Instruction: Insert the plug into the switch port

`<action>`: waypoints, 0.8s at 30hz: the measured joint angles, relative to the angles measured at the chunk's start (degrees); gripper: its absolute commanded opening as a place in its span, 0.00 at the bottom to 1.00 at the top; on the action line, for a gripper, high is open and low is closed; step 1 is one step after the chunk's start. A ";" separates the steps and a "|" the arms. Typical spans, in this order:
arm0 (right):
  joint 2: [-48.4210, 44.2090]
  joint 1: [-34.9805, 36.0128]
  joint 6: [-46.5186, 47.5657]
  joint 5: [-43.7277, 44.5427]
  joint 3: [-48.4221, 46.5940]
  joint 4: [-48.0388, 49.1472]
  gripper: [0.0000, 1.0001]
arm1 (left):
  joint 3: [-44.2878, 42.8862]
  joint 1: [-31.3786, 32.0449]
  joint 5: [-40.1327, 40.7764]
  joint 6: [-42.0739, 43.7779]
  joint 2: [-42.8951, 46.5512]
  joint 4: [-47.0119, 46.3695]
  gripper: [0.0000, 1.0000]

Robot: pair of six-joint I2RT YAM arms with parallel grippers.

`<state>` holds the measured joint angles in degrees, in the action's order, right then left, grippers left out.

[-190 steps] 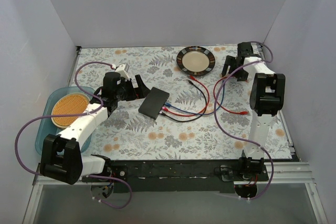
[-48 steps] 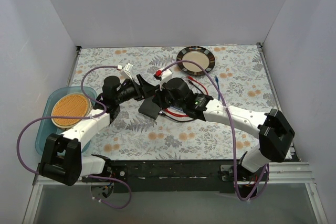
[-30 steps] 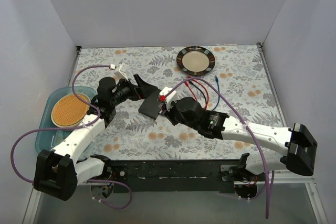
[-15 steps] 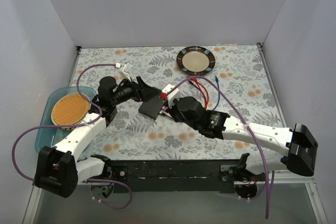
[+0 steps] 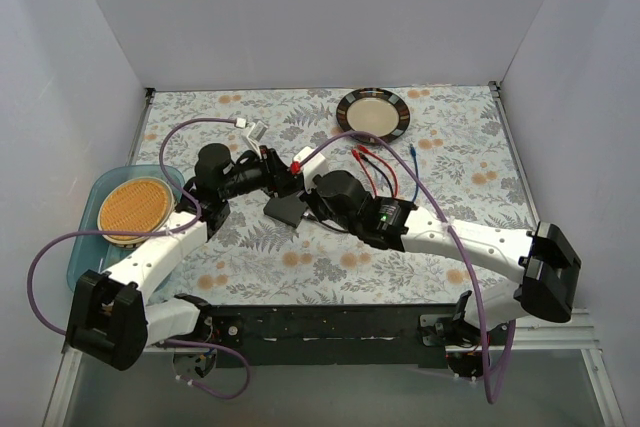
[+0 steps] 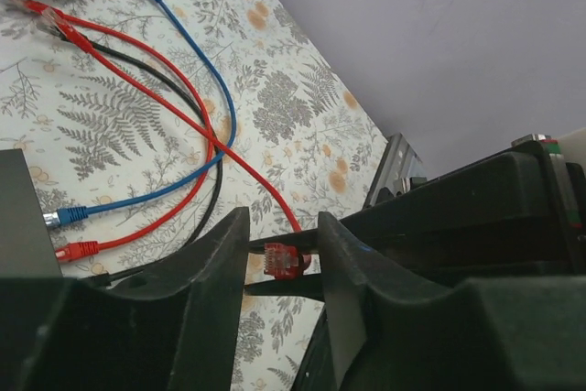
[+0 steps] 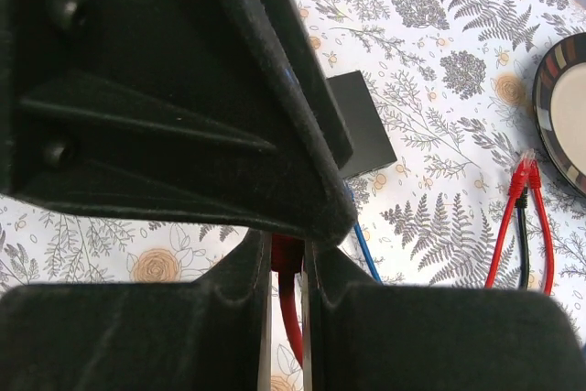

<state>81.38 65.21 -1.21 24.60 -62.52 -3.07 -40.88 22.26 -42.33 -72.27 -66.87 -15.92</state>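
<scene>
The red plug (image 6: 284, 260) hangs above the table between both grippers. My right gripper (image 7: 287, 258) is shut on the plug (image 7: 287, 252), and its red cable (image 7: 293, 318) trails down between the fingers. My left gripper (image 6: 282, 224) has its fingers (image 6: 220, 272) drawn in close on either side of the same plug; whether they touch it does not show. The two grippers meet over the flat black switch box (image 5: 283, 209). A blue plug (image 6: 66, 217) and a red one (image 6: 81, 250) sit in that box's edge (image 6: 16, 212). The free switch port itself is not plainly visible.
A dark-rimmed plate (image 5: 373, 112) sits at the back. Loose red, blue and black cables (image 5: 385, 172) run right of the box. A blue basin (image 5: 85, 257) holding an orange disc stands at the left edge. Purple arm cables loop over both sides.
The left jaws have narrowed from wide apart to close around the plug. The right gripper carried the plug up and left, in between the left fingers.
</scene>
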 measured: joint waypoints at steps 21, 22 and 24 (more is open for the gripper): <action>0.70 -0.70 -5.05 -0.83 -1.84 -0.81 0.68 | -0.55 0.48 0.22 -0.39 -1.16 -0.76 0.00; 0.87 -0.70 -5.14 -0.85 -2.27 -0.94 0.72 | -0.55 0.44 0.76 -0.37 -1.05 -0.61 0.00; 0.81 -0.70 -5.57 -0.79 -2.67 -0.92 0.79 | -0.55 0.48 1.77 -0.42 -0.81 -0.17 0.00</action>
<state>82.19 64.51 -6.79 23.81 -65.19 -3.99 -41.43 22.74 -40.56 -72.69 -67.68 -16.10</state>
